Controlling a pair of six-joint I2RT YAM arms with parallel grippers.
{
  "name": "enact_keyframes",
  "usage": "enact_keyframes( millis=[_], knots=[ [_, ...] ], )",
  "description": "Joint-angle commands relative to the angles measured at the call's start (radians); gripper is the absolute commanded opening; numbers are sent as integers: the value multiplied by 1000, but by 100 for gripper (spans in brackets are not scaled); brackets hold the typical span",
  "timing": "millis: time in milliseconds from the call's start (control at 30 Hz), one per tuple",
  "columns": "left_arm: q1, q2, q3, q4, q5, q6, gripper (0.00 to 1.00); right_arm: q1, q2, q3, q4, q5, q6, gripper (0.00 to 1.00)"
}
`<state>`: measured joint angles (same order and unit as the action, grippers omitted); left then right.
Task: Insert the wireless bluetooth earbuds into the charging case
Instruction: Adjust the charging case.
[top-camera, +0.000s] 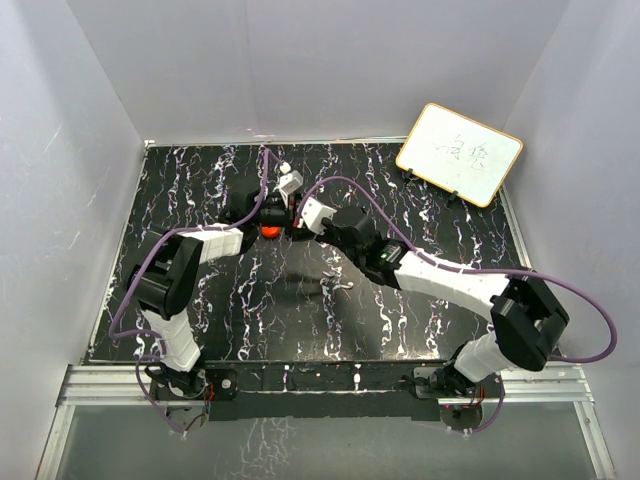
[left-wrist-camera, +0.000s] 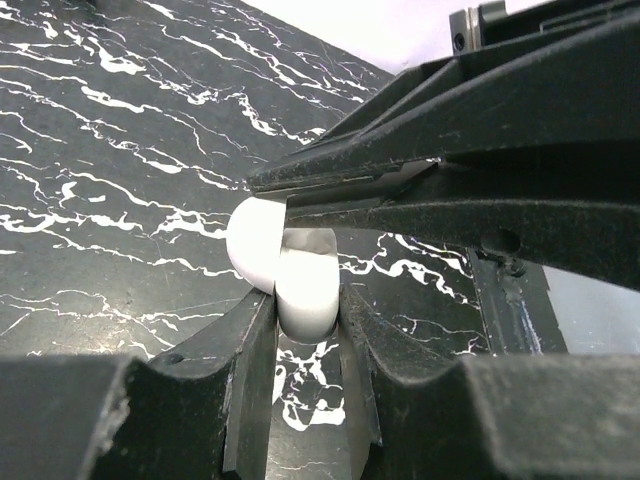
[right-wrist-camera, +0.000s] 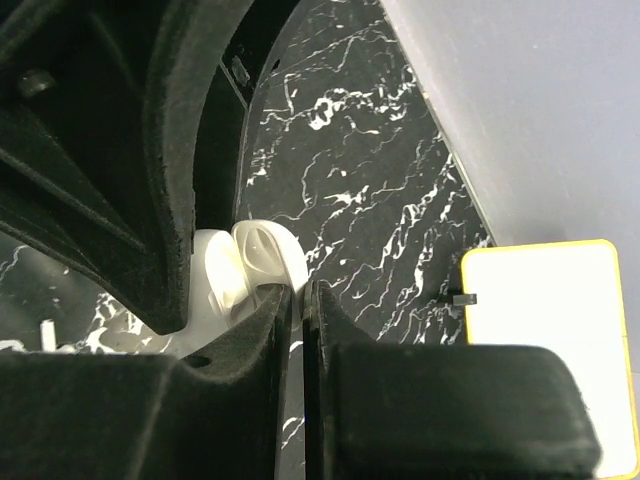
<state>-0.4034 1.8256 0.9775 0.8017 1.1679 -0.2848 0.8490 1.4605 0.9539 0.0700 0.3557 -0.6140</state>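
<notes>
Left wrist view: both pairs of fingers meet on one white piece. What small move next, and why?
Probably the right fingers should open and let go while the left fingers clamp the white piece: both grip it, its two lobes close together.

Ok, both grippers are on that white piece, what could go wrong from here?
The right gripper pinches only the thin lip of the white piece; it may slip off.
The left gripper grips its rounded sides, so a pull could twist it loose.
The arms crowd the white charging case in the top view, hiding most of it.
</notes>
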Motion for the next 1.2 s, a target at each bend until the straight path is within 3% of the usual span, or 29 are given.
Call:
enact_keyframes(
  millis=[0, 367, 733, 800, 1167],
  knots=[
    [-11, -26, -56, 131, 18, 70, 0, 10, -10, 104, -21, -84, 52, 0],
    [-11, -1, -174, 533, 25, 54, 0, 9, 11, 160, -95, -113, 83, 4],
    [-9, 106, -209, 969, 72, -139, 0, 9, 12, 185, -113, -95, 99, 19],
    [-9, 116, -208, 984, 77, -150, 0, 9, 11, 189, -113, -90, 102, 24],
    [-9, 90, -228, 983, 98, -108, 0, 7, 11, 219, -108, -39, 116, 32]
  ],
)
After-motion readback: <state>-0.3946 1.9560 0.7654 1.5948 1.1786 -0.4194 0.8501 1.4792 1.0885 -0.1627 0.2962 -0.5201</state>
